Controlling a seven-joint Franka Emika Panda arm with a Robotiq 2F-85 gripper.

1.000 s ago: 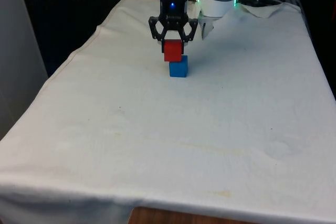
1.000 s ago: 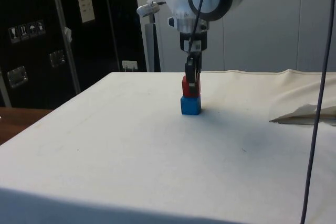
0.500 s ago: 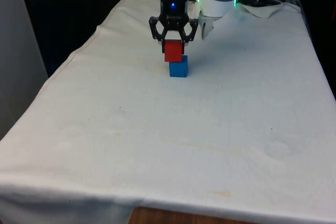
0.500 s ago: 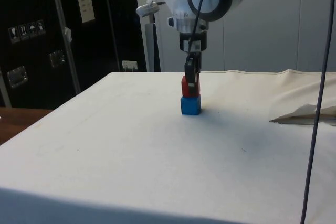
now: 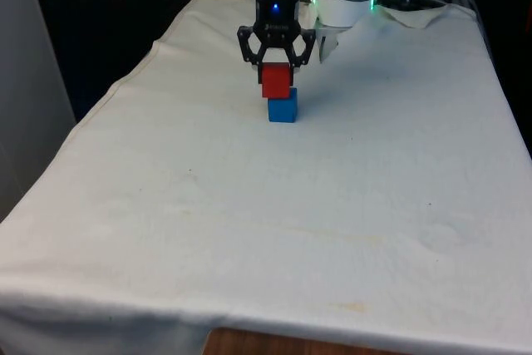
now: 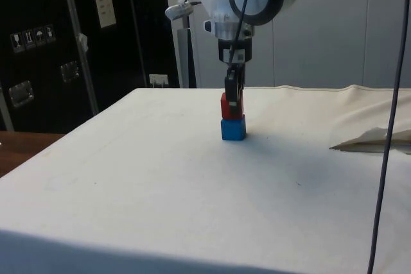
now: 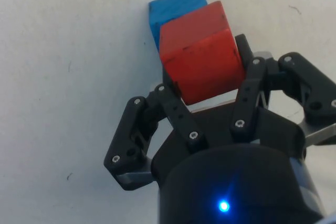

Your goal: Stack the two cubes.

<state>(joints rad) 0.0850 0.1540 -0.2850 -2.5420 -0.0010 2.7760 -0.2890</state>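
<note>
The red cube (image 5: 276, 81) is sitting directly above the blue cube (image 5: 283, 106), shifted slightly toward the front view's left; contact between the two cannot be confirmed. I am clamping the red cube between my two fingers, with my gripper (image 5: 276, 78) pointing straight down over the stack. The blue cube is resting on the white cloth (image 5: 274, 205) at the far part of the table, near the robot base.

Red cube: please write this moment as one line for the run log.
gripper: shut on red cube | red cube: on top of blue cube, offset toward front view's left | blue cube: on white cloth | release: not yet
</note>
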